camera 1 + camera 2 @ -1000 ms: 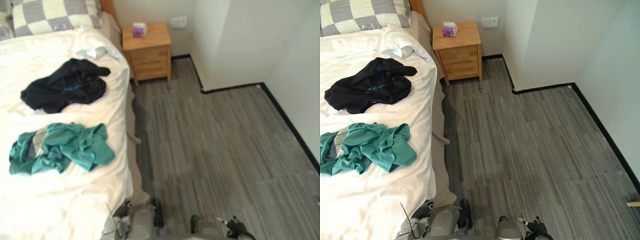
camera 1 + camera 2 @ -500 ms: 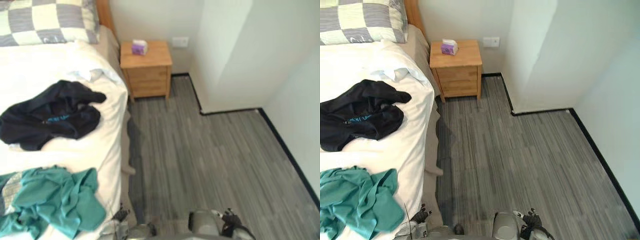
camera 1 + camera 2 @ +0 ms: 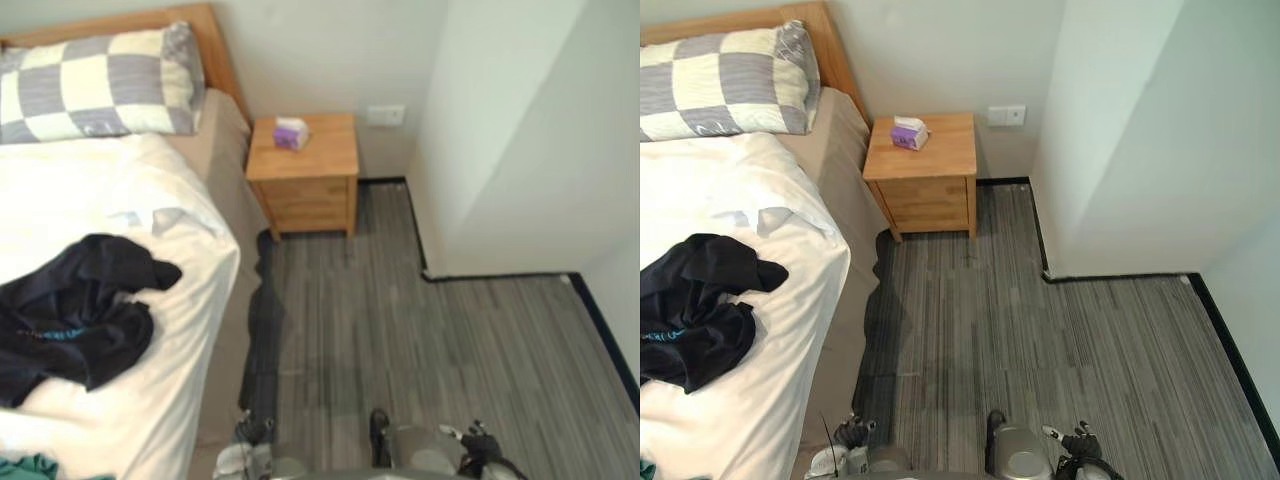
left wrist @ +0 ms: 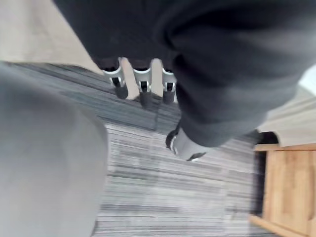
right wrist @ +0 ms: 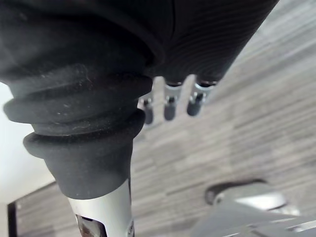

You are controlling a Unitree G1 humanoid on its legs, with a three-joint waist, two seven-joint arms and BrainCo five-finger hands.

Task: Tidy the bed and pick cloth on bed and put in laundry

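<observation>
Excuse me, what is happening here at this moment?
The robot stands beside the bed and handles nothing yet. Its left hand and right hand hang low over the floor, fingers relaxed, both empty. A black cloth lies crumpled on the bed, and an edge of a teal cloth shows nearer. Neither is picked up.

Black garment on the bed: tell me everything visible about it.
The black garment lies crumpled in a loose heap on the white sheet, well short of the checked pillow and close to the sheet's edge by the floor. It looks like soft dark cloth with deep folds; a small teal mark shows among them. One flap sticks out toward that edge. Only the sheet touches it.
</observation>
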